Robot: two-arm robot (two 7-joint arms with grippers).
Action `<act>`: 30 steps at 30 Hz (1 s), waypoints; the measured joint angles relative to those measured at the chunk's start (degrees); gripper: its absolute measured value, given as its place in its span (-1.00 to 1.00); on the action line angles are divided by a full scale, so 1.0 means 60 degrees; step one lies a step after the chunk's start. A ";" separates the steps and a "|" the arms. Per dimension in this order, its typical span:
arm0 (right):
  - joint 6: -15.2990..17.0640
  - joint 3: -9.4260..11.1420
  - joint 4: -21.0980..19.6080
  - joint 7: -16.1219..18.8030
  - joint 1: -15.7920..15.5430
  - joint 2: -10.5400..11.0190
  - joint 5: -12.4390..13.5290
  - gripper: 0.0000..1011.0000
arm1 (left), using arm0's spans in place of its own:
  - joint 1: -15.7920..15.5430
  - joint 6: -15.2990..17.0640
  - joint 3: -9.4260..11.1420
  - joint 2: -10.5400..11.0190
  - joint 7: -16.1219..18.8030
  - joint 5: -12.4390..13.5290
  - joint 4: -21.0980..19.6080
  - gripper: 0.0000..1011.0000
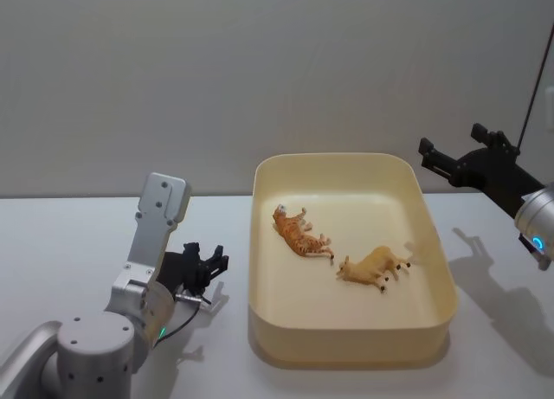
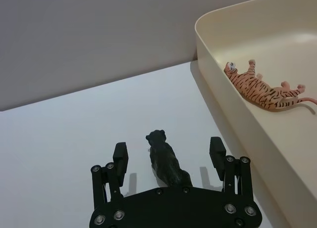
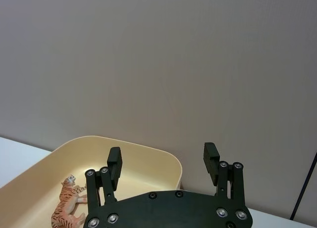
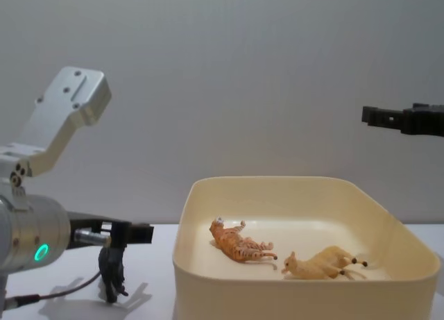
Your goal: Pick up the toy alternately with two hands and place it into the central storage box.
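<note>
- So, nearest the robot: the left gripper [image 2: 168, 148] is down low over the table [image 1: 69, 234], left of the box [image 1: 256, 243]. Its jaws are spread wide with nothing pinched.
- The black toy [image 2: 163, 163] sits right in the gap between those fingers [image 2: 120, 156], touching neither as far as I can tell.
- Its long axis runs straight out from the palm, head pointing away, so the fingers stand either side of its flanks. A plain close should catch it across the body, I'd guess.
- In the chest view the toy sits lower than the fingers, feet about at table level. Can't tell if it's fully resting there.
- The box is just to the right, rim close by. Lying in it are a tiger [image 1: 301, 233] and a tan animal [image 1: 376, 267], both on their sides and apart from each other.
- Farthest off, the right gripper [image 1: 459, 152] is up high past the box's far right corner, jaws wide and empty, well away from the toy.
- The left arm is clearly the nearer one for this pick. After that it needs a lift and a move right over the rim.
</note>
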 joint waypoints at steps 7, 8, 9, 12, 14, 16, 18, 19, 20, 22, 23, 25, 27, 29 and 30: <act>0.0000 0.0000 -0.0006 0.0000 -0.0003 0.0002 0.0000 0.98 | -0.0157 0.0066 -0.0015 -0.0185 -0.0087 -0.0027 0.0405 0.98; -0.0001 0.0000 -0.0007 0.0000 -0.0003 0.0003 0.0000 0.98 | -0.0171 0.0070 -0.0017 -0.0202 -0.0094 -0.0028 0.0442 0.98; 0.0000 0.0000 -0.0007 0.0000 -0.0003 0.0002 0.0000 0.98 | -0.0199 0.0079 -0.0018 -0.0234 -0.0107 -0.0029 0.0511 0.98; -0.0001 0.0000 -0.0007 0.0000 -0.0003 0.0003 -0.0001 0.98 | -0.0245 0.0096 -0.0021 -0.0288 -0.0130 -0.0033 0.0619 0.98; -0.0001 0.0000 -0.0007 0.0001 -0.0003 0.0003 0.0000 0.98 | -0.0264 0.0102 -0.0023 -0.0311 -0.0138 -0.0034 0.0665 0.98; -0.0001 -0.0001 -0.0007 0.0001 -0.0004 0.0003 -0.0001 0.98 | -0.0285 0.0109 -0.0025 -0.0340 -0.0149 -0.0036 0.0725 0.98; -0.0001 0.0000 -0.0007 0.0001 -0.0003 0.0003 -0.0002 0.98 | -0.0301 0.0113 -0.0026 -0.0355 -0.0157 -0.0038 0.0759 0.98; -0.0001 0.0000 -0.0007 0.0001 -0.0003 0.0002 -0.0002 0.98 | -0.0307 0.0115 -0.0027 -0.0361 -0.0160 -0.0038 0.0771 0.98; -0.0001 -0.0001 -0.0007 0.0001 -0.0003 0.0003 -0.0001 0.98 | -0.0317 0.0119 -0.0028 -0.0375 -0.0166 -0.0040 0.0801 0.98; -0.0001 -0.0001 -0.0007 0.0001 -0.0003 0.0002 -0.0002 0.98 | -0.0327 0.0123 -0.0030 -0.0386 -0.0170 -0.0041 0.0826 0.98; -0.0001 -0.0001 -0.0007 0.0002 -0.0003 0.0003 -0.0002 0.98 | -0.0336 0.0125 -0.0031 -0.0397 -0.0174 -0.0043 0.0850 0.98; -0.0001 -0.0001 -0.0007 0.0001 -0.0003 0.0002 -0.0001 0.98 | -0.0346 0.0130 -0.0033 -0.0410 -0.0179 -0.0045 0.0878 0.89; -0.0001 -0.0001 -0.0007 0.0001 -0.0003 0.0002 -0.0002 0.98 | -0.0354 0.0132 -0.0034 -0.0418 -0.0182 -0.0045 0.0895 0.81; -0.0001 -0.0001 -0.0007 0.0001 -0.0003 0.0002 -0.0002 0.98 | -0.0363 0.0134 -0.0034 -0.0428 -0.0186 -0.0045 0.0915 0.71; -0.0001 -0.0001 -0.0007 0.0001 -0.0004 0.0002 -0.0002 0.98 | -0.0364 0.0135 -0.0034 -0.0430 -0.0187 -0.0045 0.0922 0.65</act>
